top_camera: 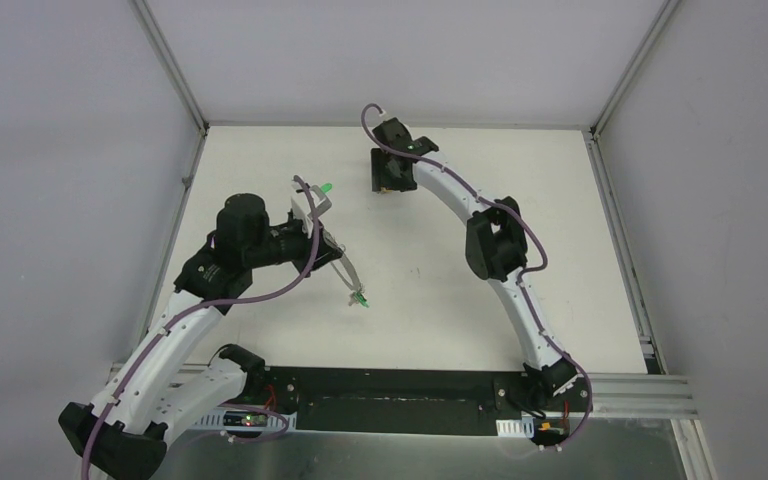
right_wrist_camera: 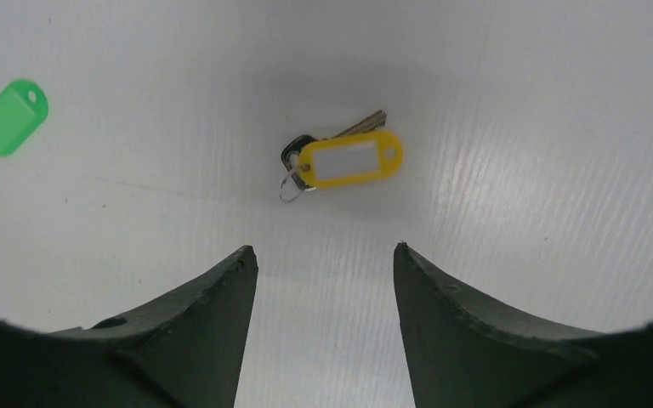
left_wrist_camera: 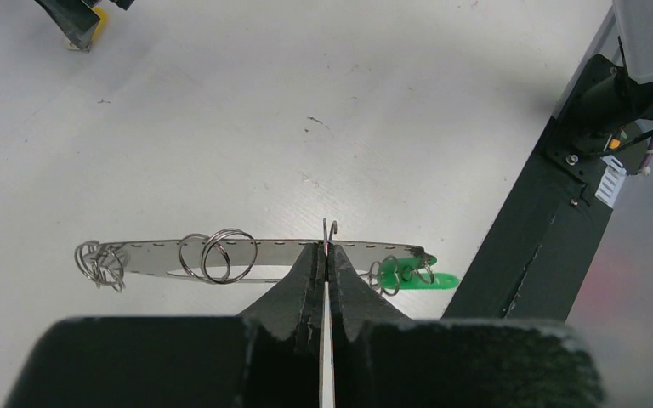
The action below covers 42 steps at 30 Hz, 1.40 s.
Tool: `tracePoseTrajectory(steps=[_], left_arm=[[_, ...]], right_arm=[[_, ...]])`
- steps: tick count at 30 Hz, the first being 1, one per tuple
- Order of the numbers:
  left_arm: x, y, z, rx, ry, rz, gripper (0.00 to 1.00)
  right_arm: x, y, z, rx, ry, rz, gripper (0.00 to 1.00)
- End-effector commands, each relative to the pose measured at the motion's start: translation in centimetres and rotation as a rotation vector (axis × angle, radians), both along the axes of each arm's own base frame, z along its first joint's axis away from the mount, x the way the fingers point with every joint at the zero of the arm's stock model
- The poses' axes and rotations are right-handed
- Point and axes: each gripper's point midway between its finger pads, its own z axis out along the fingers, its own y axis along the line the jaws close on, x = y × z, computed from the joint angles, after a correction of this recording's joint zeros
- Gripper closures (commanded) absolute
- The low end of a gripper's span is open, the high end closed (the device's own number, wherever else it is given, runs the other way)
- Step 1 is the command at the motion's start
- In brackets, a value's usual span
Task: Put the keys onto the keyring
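Wire of the keyring (left_wrist_camera: pixel 157 245) is clamped between the closed fingers of the left end effector (left_wrist_camera: pixel 326 253) — the loop is seen almost edge-on in the left wrist view and is stretched out to both sides of the grip. Several small split rings (left_wrist_camera: pixel 218 256) are threaded on it left of the fingers, with a further cluster at its far left end. A green tag (left_wrist_camera: pixel 417 274) is hung from the loop just right of the fingers. In the top view the loop is carried near the middle of the table (top_camera: pixel 430 290), right of the left arm's wrist.

The right end effector (right_wrist_camera: pixel 325 253) is held over the far part of the table, its fingers set apart around bare table. The yellow key (right_wrist_camera: pixel 350 159) is laid flat just ahead of the gap; its tag, a dark-headed key and a small ring are joined together, and the metal blade is pointed up and to the right in the right wrist view. The green key (right_wrist_camera: pixel 13 116) is laid on the table well to the left of the yellow one — only its tag and a sliver of metal at the frame edge are shown. Neither key is touched by an end effector.
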Motion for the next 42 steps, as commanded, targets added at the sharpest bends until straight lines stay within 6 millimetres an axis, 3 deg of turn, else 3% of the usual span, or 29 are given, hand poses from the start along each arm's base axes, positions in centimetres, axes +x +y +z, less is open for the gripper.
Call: tracePoseTrajectory(steps=[1, 9, 13, 19, 23, 25, 28, 32, 35, 38, 42], left_arm=[[0.0, 0.1, 1.1, -0.016, -0.073, -0.008, 1.0], [0.2, 0.1, 0.5, -0.009, -0.052, -0.002, 1.0], [0.4, 0.3, 0.5, -0.004, -0.059, 0.01, 1.0], [0.6, 0.3, 0.8, -0.003, -0.066, 0.016, 1.0], [0.7, 0.2, 0.9, -0.003, -0.064, 0.016, 1.0], [0.7, 0.2, 1.1, -0.004, -0.067, 0.015, 1.0], [0.7, 0.3, 1.2, -0.002, -0.071, 0.02, 1.0], [0.9, 0.4, 1.2, 0.004, -0.071, 0.027, 1.0], [1.0, 0.3, 1.3, 0.004, -0.071, 0.021, 1.0], [1.0, 0.3, 1.2, 0.005, -0.068, 0.02, 1.0], [0.9, 0.3, 1.1, 0.006, -0.067, 0.02, 1.0]], right_arm=[[1.8, 0.0, 1.2, -0.042, -0.074, 0.0, 0.4], [4.1, 4.1, -0.3, 0.094, -0.144, 0.038, 0.51], [4.9, 4.6, -1.1, 0.106, -0.161, 0.022, 0.55], [5.4, 4.0, -1.6, 0.049, -0.197, 0.002, 0.78], [5.3, 4.0, -0.8, 0.032, -0.224, 0.016, 0.96], [5.1, 4.0, -0.6, 0.032, -0.235, 0.034, 1.0], [5.1, 4.1, 0.5, 0.053, -0.264, 0.046, 0.97], [5.4, 4.5, 1.8, 0.119, -0.273, 0.037, 0.75], [5.8, 5.0, 2.1, 0.189, -0.257, 0.027, 0.65], [6.4, 5.3, 1.6, 0.235, -0.24, 0.012, 0.56], [7.3, 5.1, 0.4, 0.256, -0.225, -0.024, 0.53]])
